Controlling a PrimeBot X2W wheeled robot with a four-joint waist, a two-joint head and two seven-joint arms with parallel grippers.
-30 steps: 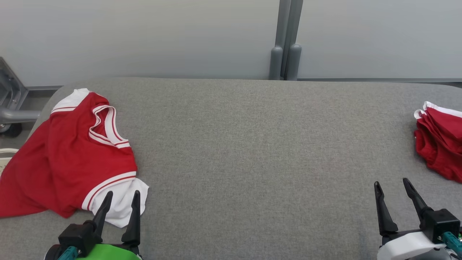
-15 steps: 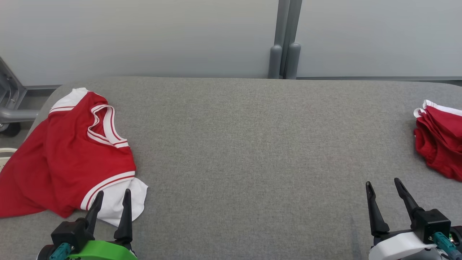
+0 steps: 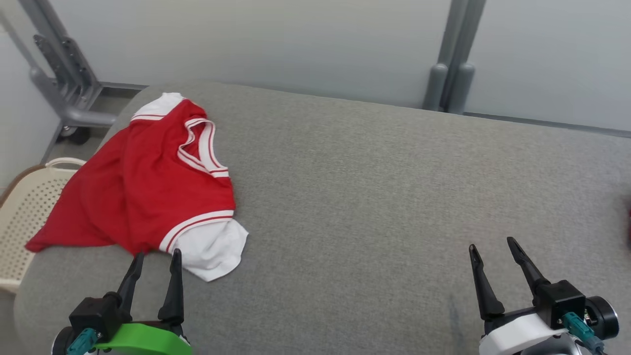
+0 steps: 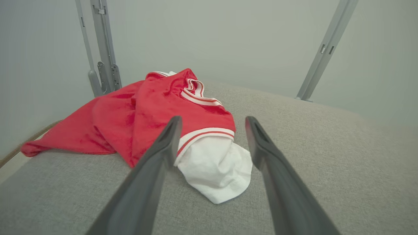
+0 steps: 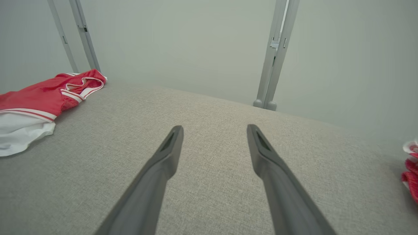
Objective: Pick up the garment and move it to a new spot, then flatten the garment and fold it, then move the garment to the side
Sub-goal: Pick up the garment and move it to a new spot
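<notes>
I see my left claw [image 3: 157,254] spread apart just before the white sleeve [image 3: 212,246] of the red jersey [image 3: 148,187] on the grey desk [image 3: 369,197], and my right claw [image 3: 492,243] also apart.

1. Looks like a robot test lab, not a home.
2. Plain pale partition panels [image 3: 271,44] on grey metal posts [image 3: 438,86] close off the back.
3. One panel frame stands on a wheel [image 3: 74,134].
4. Grey fabric-covered bench [image 3: 369,197], with a cream perforated basket [image 3: 24,217] beside it.
</notes>
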